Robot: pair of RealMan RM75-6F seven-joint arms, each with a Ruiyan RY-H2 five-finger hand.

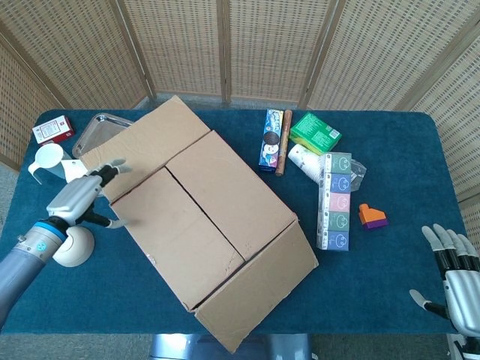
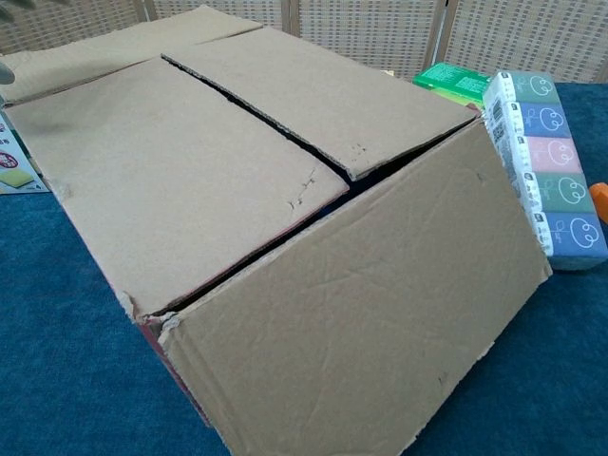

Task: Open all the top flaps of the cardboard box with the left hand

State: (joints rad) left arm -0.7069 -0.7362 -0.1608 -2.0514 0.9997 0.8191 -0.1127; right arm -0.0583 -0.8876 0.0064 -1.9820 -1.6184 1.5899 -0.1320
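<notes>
Far on the left sit a small red box (image 1: 52, 130), a white cup (image 1: 46, 159) and a shiny tray (image 1: 105, 131), and a white bowl (image 1: 73, 246) lies near your left arm. Your left hand (image 1: 82, 198) is just beside the left corner of the cardboard box (image 1: 217, 225), with its fingers spread and nothing in them. The big box sits in the middle of the blue table (image 1: 375, 285). Its far-left flap (image 1: 142, 136) lies folded back and its near-right flap (image 1: 259, 289) hangs open too. The two big middle flaps (image 2: 190, 190) lie flat and closed, with a crack between them. So I think you are halfway: two flaps are open, two are left. Next, you need to slip your fingers into that crack and lift one flap up and over. Past the box lie a cookie pack (image 1: 271, 139), a green box (image 1: 315, 133), a row of colored packs (image 1: 335, 199) and an orange toy (image 1: 370, 216). Your right hand (image 1: 454, 274) rests far right, fingers apart, holding nothing.
</notes>
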